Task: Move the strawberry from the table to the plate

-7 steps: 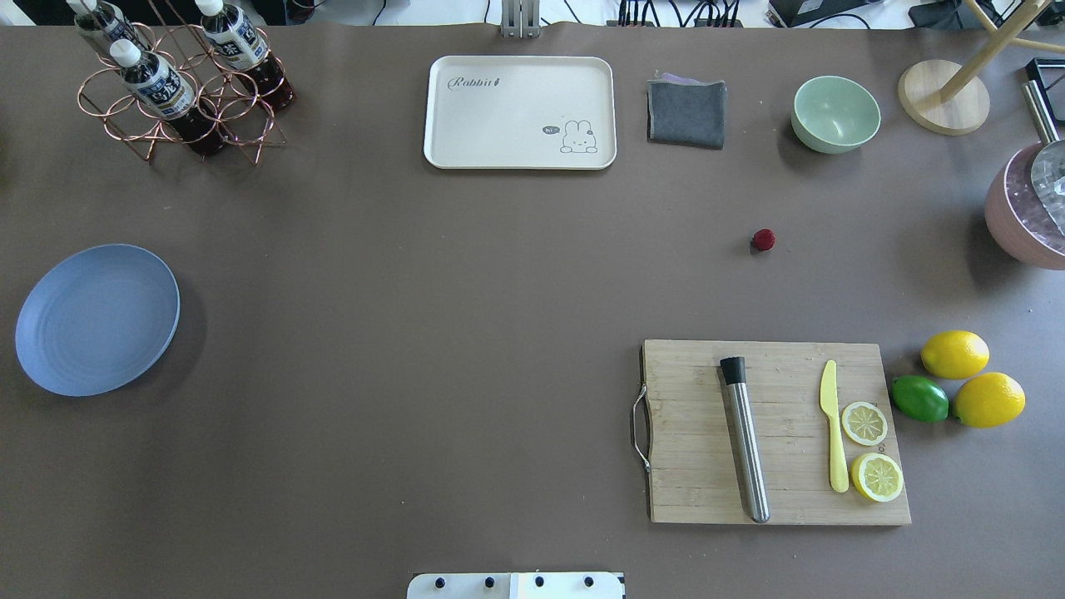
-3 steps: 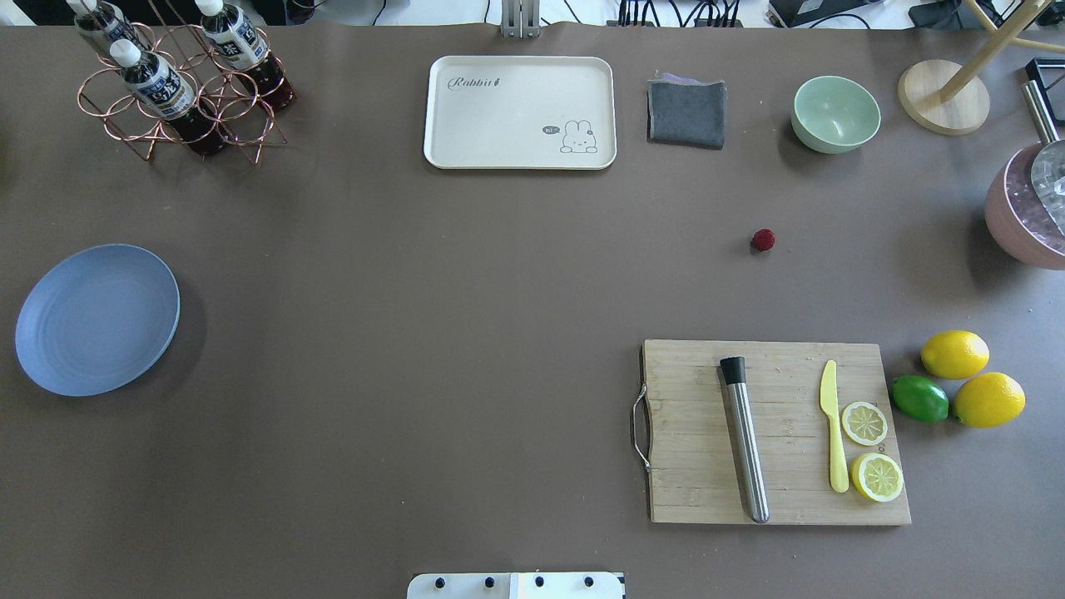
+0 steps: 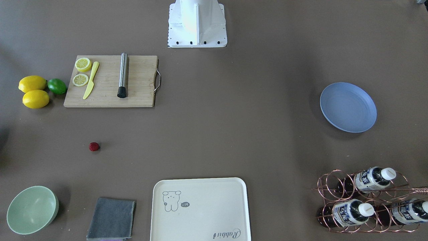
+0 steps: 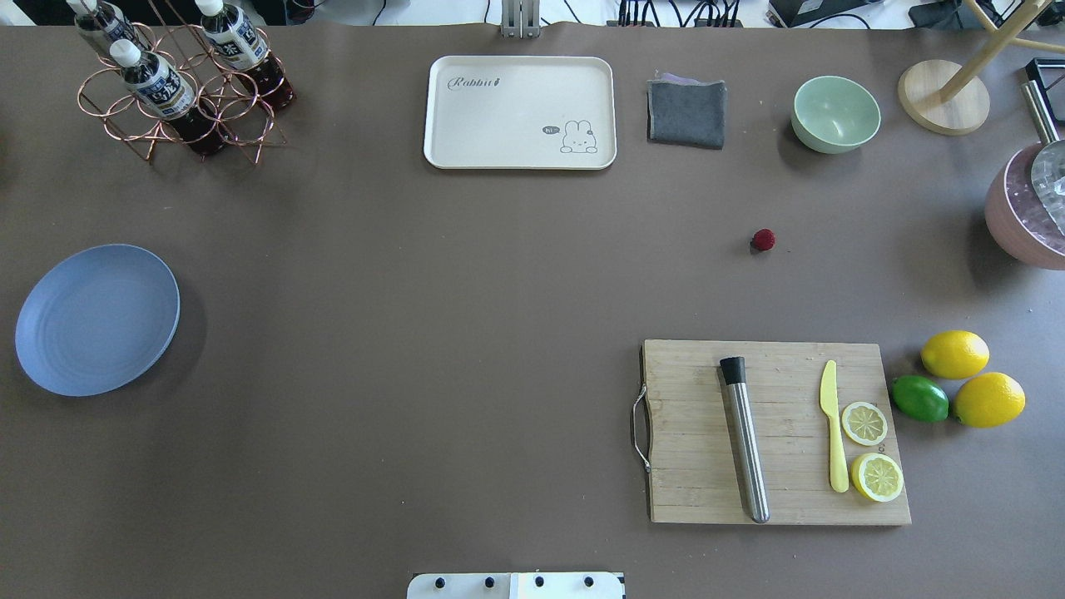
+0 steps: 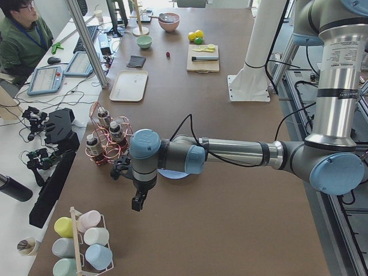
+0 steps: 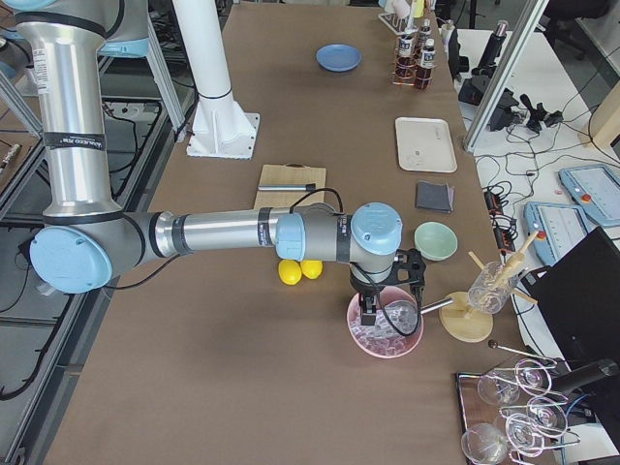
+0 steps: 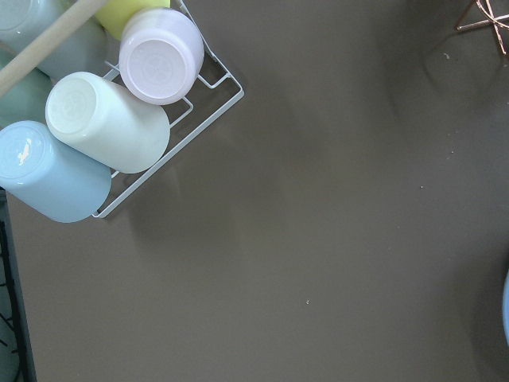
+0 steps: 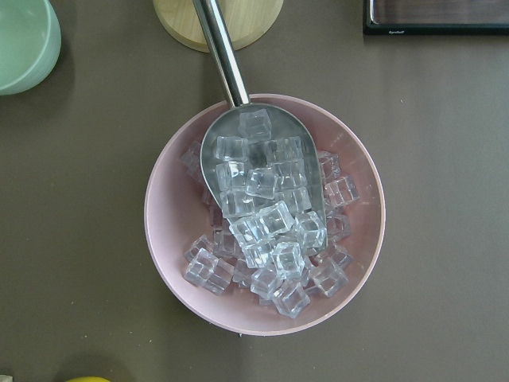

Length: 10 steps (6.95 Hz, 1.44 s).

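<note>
The little red strawberry [image 4: 763, 240] lies on the brown table [image 4: 466, 333]. It is a bit past the far edge of the wooden cutting board [image 4: 699, 474], not touching it. Nothing holds it. Further out from the board, past the strawberry, stands a green bowl [image 4: 832, 143].

The blue plate [image 4: 96, 319] is well apart from the board, far off on the robot's left side, with nothing on it. Two lemons [image 4: 954, 353] and a lime [image 4: 919, 398] lie just beside the board on its other side.

Past the lemons from the board stands a pink bowl [image 8: 171, 231] full of ice cubes [image 8: 270, 223] with a metal scoop [image 8: 219, 48] in it. The right gripper [image 6: 371, 315] hangs just over that bowl. I cannot tell if its fingers are apart or together.

The left gripper [image 5: 137, 203] hangs over the table even further from the board than the plate, near some cups [image 7: 107, 123]. I cannot tell if its fingers are apart or together either
</note>
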Each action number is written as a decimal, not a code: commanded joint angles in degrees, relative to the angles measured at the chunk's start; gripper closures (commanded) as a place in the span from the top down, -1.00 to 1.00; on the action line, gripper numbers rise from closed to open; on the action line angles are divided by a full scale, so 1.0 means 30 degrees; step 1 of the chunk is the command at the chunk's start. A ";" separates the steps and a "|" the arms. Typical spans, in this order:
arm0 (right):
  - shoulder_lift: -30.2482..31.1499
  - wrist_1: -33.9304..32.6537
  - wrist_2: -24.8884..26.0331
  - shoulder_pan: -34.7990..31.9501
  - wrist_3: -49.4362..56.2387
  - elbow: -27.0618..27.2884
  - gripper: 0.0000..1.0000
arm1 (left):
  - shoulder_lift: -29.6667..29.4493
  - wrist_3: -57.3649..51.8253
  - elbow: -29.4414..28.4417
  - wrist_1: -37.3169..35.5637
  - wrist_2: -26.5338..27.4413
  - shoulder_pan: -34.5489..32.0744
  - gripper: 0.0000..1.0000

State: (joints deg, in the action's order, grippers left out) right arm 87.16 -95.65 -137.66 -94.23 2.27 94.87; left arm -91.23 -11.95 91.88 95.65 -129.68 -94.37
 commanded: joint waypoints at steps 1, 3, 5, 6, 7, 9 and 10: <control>0.0067 0.0007 0.0008 -0.0026 0.0033 0.0103 1.00 | 0.0876 -0.0059 0.0077 0.1186 -0.0046 -0.0009 0.97; 0.0037 0.0037 -0.0137 0.0003 0.0178 0.0337 1.00 | 0.1144 -0.0030 0.0136 0.1777 -0.0046 -0.0009 0.96; 0.0067 0.1491 -0.0782 0.0817 -0.0052 0.0163 1.00 | 0.1173 0.0057 0.0020 0.2712 -0.0075 0.0020 0.96; -0.0194 0.1531 -0.0812 0.1462 -0.0200 0.0104 1.00 | 0.1086 0.0406 -0.0184 0.2918 -0.0917 0.0049 0.96; -0.0951 0.1589 -0.0812 0.2222 -0.1507 0.0220 1.00 | 0.0795 0.4122 -0.0186 0.3065 -0.2520 0.0195 0.96; -0.1456 0.4294 -0.0871 0.4183 -0.5571 0.0339 1.00 | 0.0879 0.7276 -0.0623 0.5982 -0.3883 0.1563 0.96; -0.1485 0.6286 -0.0755 0.5324 -0.8115 0.0309 1.00 | 0.0880 0.9672 -0.1205 0.8085 -0.3797 0.2414 0.97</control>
State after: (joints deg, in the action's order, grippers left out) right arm 83.06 -83.62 -140.18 -82.32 -13.31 95.89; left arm -88.62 8.97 89.93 113.16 -140.58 -90.15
